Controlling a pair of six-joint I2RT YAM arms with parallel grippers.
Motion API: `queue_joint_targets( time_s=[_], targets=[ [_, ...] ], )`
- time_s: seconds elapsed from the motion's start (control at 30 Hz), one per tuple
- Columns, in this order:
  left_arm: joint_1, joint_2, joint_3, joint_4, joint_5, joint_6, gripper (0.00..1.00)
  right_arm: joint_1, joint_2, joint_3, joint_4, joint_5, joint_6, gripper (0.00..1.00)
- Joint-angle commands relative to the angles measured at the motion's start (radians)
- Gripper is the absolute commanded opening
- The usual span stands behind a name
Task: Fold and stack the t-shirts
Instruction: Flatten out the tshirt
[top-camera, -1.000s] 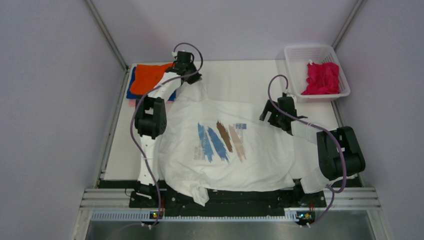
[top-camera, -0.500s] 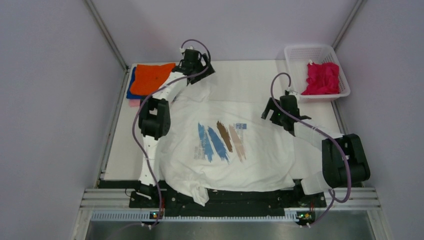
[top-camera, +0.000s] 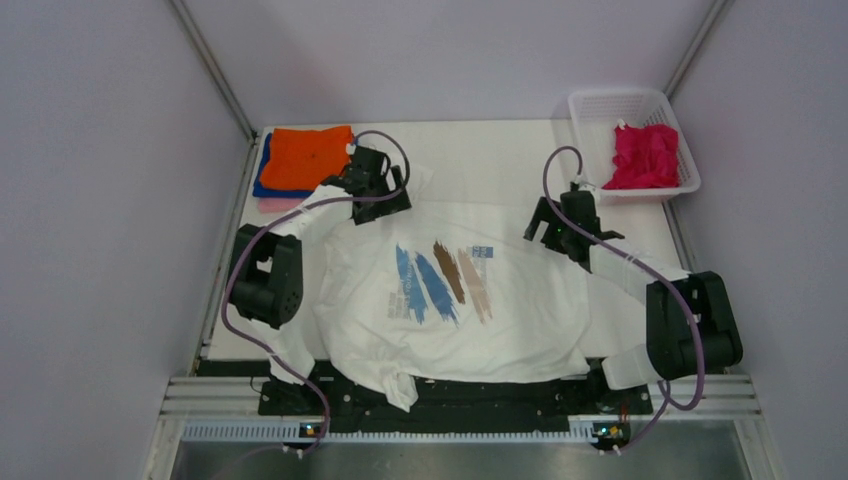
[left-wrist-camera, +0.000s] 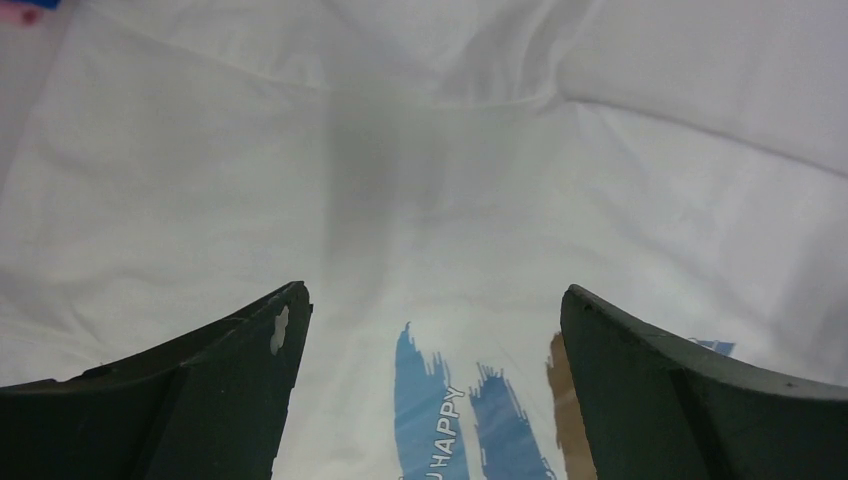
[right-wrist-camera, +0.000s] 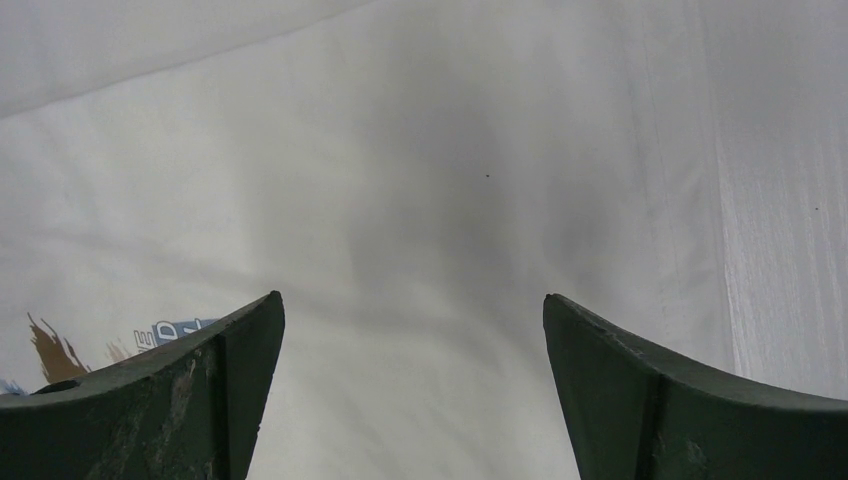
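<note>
At the near edge of the counter (top-camera: 480, 160), just in front of the arm bases, one crumpled corner of the white shirt (top-camera: 520, 320) hangs over the edge. The rest of this shirt lies spread open on the middle of the counter, with some wrinkles. Its print (top-camera: 440, 285) faces up and has blue, brown and tan strokes.

A little farther, the left pincer (left-wrist-camera: 430, 310) is above the far left part of the white shirt. Its two fingers (left-wrist-camera: 240, 380) stand wide apart and nothing is between them, only the white cloth and the blue strokes below. The right pincer (right-wrist-camera: 410, 300) is above the far right part of the same shirt. It is also spread wide and holds nothing. Whether the fingertips touch the cloth I cannot tell.

At the far left corner lies a folded stack. The orange shirt (top-camera: 305, 155) is on top, the blue shirt (top-camera: 262, 180) shows under it, and the edge of a pink shirt (top-camera: 275, 203) shows at the bottom. At the far right corner stands a white basket (top-camera: 620, 97), and the magenta shirt (top-camera: 645, 155) lies crumpled inside it.
</note>
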Motion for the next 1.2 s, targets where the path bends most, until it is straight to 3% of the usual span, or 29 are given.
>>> queue_joint_targets(
  time_s=[0.0, 0.2, 0.3, 0.43, 0.8, 1.0, 1.17],
  targets=[
    [0.005, 0.106, 0.102, -0.098, -0.034, -0.019, 0.99, -0.001, 0.082, 0.078, 0.014, -0.019, 0.000, 0.99],
    [0.014, 0.275, 0.235, -0.115, -0.065, -0.036, 0.99, -0.001, 0.225, 0.155, 0.009, 0.012, 0.015, 0.99],
    [0.036, 0.393, 0.379, -0.165, -0.073, -0.037, 0.99, -0.004, 0.276, 0.187, 0.033, 0.041, 0.030, 0.99],
    [0.064, 0.525, 0.560, -0.241, -0.041, -0.030, 0.99, -0.028, 0.386, 0.297, 0.027, 0.018, 0.018, 0.99],
    [0.127, 0.728, 0.920, -0.184, 0.062, -0.028, 0.99, -0.086, 0.644, 0.661, -0.030, 0.030, -0.032, 0.99],
    [0.130, 0.709, 1.023, -0.107, 0.137, 0.002, 0.99, -0.087, 0.642, 0.778, -0.050, 0.021, -0.111, 0.99],
    [0.126, 0.566, 1.005, -0.121, 0.125, 0.045, 0.99, -0.072, 0.459, 0.721, -0.076, -0.004, -0.156, 0.99]
  ],
)
